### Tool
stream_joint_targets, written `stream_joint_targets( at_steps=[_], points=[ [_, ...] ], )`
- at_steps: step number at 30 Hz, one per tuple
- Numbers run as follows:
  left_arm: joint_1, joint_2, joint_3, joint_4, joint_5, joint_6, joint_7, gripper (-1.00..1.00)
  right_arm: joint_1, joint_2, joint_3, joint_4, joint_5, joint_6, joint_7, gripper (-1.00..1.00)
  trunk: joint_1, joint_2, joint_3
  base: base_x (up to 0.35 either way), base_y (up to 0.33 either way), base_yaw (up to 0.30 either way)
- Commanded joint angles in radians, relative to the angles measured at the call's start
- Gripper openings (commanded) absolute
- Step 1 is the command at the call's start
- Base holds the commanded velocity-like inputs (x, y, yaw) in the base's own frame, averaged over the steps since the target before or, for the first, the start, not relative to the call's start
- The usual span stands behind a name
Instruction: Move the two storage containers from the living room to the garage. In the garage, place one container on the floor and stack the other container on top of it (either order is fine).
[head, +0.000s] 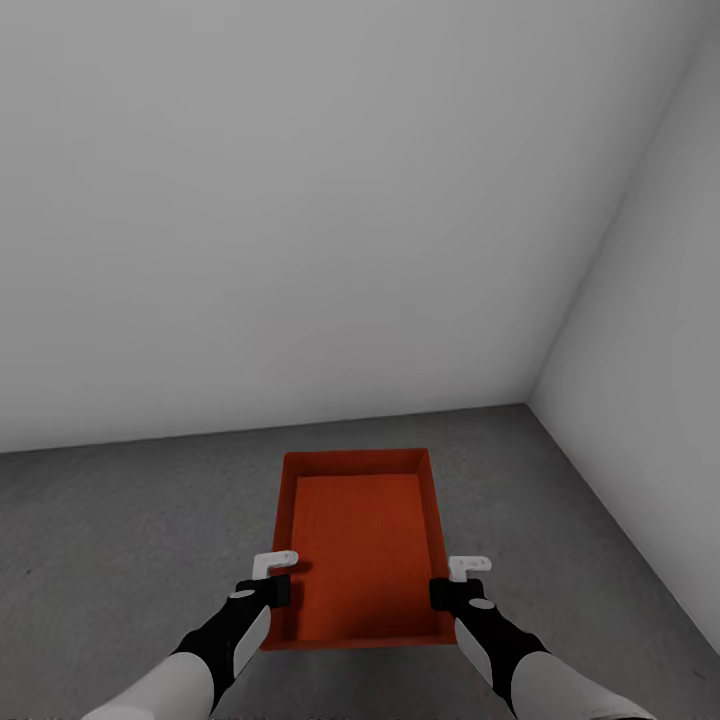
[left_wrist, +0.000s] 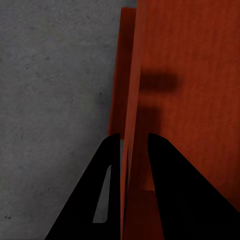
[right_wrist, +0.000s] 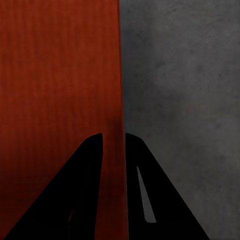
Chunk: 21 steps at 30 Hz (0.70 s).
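Two grippers are what you see nearest, low in the head view: your left gripper (head: 268, 583) at the lower left of centre and your right gripper (head: 452, 585) at the lower right of centre, each at the end of a black-and-white arm coming up from the bottom edge. Each one is closed on a long side wall of the same orange-red container (head: 360, 545), near the end closest to you. Your left wrist view confirms it: the two black fingers (left_wrist: 172, 185) sit one on either side of the thin red wall, pinching it, with a finger's shadow lying on the ribbed inside of the container (left_wrist: 190, 75). Your right wrist view shows the same hold, fingers (right_wrist: 82, 190) straddling the wall of the container (right_wrist: 60, 75), one inside and one outside.

Between the grippers, the container sits level in the lower middle of the head view, open side up, its long axis running away from you. Whether it rests on the floor or hangs just above it, you cannot tell.

Beyond it, the dark grey mottled floor (head: 120, 540) stretches to a plain white wall (head: 300, 200) filling the upper frame, meeting a second white wall at a corner on the right.
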<state>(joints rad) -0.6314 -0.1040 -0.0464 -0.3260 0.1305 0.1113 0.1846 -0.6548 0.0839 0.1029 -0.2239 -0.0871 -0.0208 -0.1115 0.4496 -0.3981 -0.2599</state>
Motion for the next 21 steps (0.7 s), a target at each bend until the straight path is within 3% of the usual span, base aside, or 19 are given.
stream_joint_targets(
  at_steps=[1,21],
  points=[
    [-0.001,0.032,0.016,-0.012,-0.012,-0.036,0.026,-1.0,0.0,-0.006,0.0,0.003,-0.01,-0.003,-0.008,-1.0,0.0,-0.002,-0.003,0.0,0.0,0.0],
    [-0.001,0.032,0.016,-0.011,-0.013,-0.036,0.026,-1.0,0.0,-0.006,0.0,0.003,-0.01,-0.002,-0.008,-1.0,0.0,-0.002,-0.036,0.0,0.0,0.0]
  ],
)
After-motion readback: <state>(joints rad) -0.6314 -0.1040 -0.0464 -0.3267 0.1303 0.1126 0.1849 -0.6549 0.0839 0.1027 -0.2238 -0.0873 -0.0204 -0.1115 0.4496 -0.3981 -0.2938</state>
